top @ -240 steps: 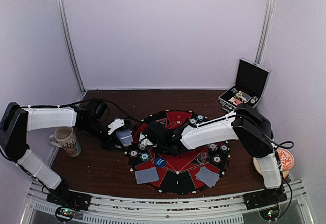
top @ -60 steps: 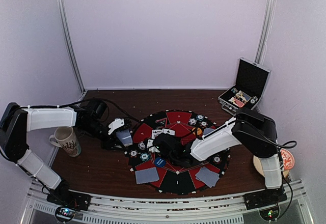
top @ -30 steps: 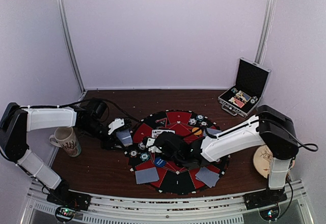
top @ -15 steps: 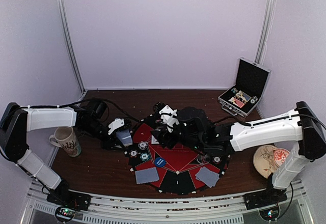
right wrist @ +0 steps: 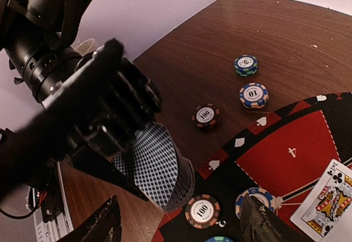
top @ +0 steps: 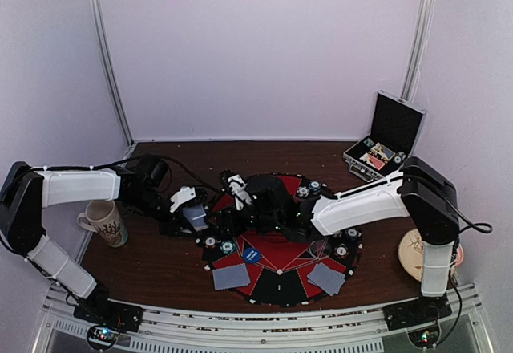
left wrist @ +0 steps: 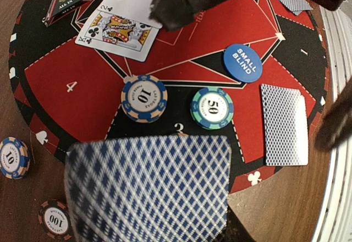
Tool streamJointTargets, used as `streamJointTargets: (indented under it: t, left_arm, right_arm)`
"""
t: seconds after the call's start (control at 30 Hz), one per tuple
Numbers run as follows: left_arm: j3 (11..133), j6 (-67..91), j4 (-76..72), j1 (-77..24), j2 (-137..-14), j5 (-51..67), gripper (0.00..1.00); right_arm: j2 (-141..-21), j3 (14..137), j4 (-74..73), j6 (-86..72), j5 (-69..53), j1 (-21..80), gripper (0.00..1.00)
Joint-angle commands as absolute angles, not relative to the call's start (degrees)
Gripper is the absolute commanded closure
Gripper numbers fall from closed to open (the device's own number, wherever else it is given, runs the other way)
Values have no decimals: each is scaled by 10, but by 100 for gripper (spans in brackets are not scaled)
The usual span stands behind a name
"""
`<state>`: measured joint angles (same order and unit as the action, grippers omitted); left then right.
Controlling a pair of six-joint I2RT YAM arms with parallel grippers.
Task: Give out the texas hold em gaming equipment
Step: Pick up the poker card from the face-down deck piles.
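Blue-checked deck of cards (left wrist: 148, 190), clamped in the left tool (top: 193, 213), hangs over the edge of the red-and-black mat (left wrist: 71, 88); the right tool (right wrist: 181, 220), jaws wide apart and empty, faces that deck closely.

Round blue button disc (left wrist: 242, 62): SMALL BLIND
Blue-and-tan round poker chip (left wrist: 144, 98): 10
Teal-edged round poker chip (left wrist: 212, 108): 50
Black round poker chip (left wrist: 55, 220): 100
Red triangular marker (left wrist: 69, 8): ALL IN
Red mat segment (left wrist: 55, 82): 4

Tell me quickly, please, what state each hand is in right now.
Left hand: closed, holding the stack of playing cards.
Right hand: open, holding nothing, fingers spread just short of that stack.
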<state>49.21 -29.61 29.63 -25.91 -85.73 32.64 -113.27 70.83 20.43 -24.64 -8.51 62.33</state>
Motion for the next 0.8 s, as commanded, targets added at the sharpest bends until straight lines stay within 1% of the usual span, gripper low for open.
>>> streamJointTargets:
  t: [0.0,0.2,0.47,0.57,0.77]
  left_arm:
    - [499,-299,288,-257,-844,343,65]
    - [500,-303,290,-256,-842,348,65]
    - [500,-304,290,-257,-842,349,65]
    - [500,-304,290,-257,-843,350,65]
    - [500,-305,290,-257,-844,350,65]
  right_arm:
    - [-1164,769,221,-279,-109,618,25]
    - [-1209,828,193,-272,-106,615,25]
    - [-1239,844,178,-265,-93,612,26]
    - [-1239,838,185,-265,-88,608,30]
    - [-1251,841,192,-269,-95,601,41]
